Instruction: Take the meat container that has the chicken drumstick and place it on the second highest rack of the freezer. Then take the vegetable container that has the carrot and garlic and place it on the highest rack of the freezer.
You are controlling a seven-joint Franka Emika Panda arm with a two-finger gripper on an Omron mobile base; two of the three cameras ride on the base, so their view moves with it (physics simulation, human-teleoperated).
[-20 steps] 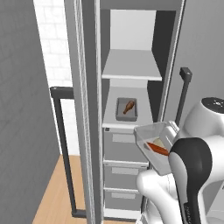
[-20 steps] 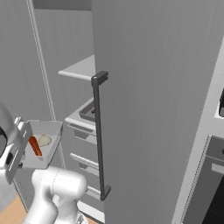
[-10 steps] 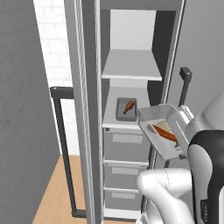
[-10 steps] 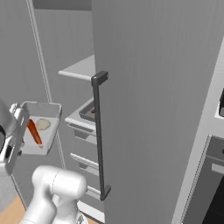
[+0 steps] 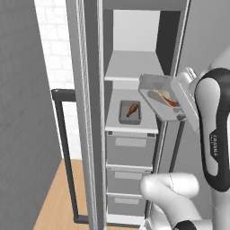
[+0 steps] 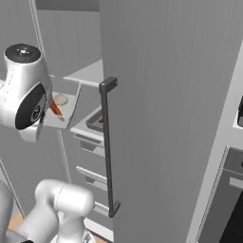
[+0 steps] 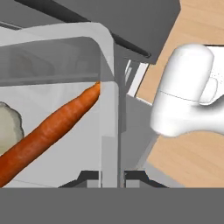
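We have the vegetable container (image 5: 162,101) gripped by its rim, the fingers (image 7: 113,176) pinched nearly shut on one wall, and the tray hangs roughly level with its open side facing up. Inside it the carrot (image 7: 48,131) lies slanted along the floor with the garlic (image 7: 8,127) beside it. We hold it just in front of the cabinet, about level with the highest rack (image 5: 130,65), which we judge is where it must slide in. One shelf down, the meat container (image 5: 130,112) with the chicken drumstick (image 5: 132,109) already sits in place. Compared with a second ago, the tray has risen from drawer height to rack height and stayed about as level as before.
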